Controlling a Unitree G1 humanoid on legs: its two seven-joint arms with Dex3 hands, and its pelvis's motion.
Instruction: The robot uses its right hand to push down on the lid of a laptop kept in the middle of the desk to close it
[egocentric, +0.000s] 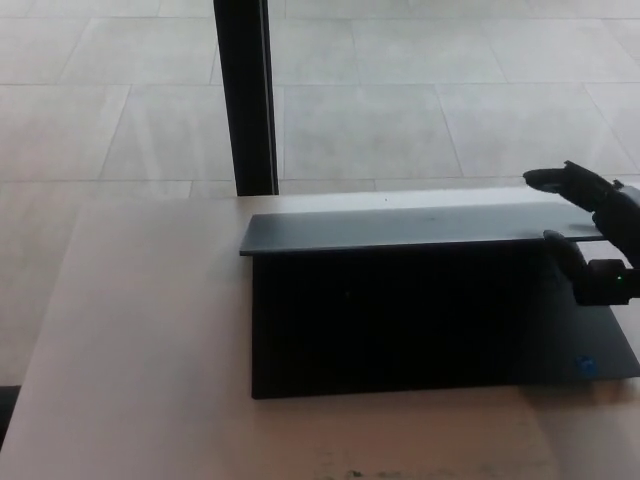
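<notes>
A laptop (420, 330) sits in the middle of the pale desk (140, 340), its lid (400, 228) tilted far forward over the keyboard so that I see it nearly edge-on. My right hand (590, 230) has come in from the right at the lid's right end. Its fingers are spread apart, one finger (560, 180) reaching above the lid edge and the thumb (570, 258) below it in front of the base. It holds nothing. My left hand is out of the picture.
A black vertical post (245, 95) stands behind the desk's far edge, left of the laptop. Beyond it lies a tiled floor (400, 90). A small blue sticker (588, 366) marks the laptop's front right corner.
</notes>
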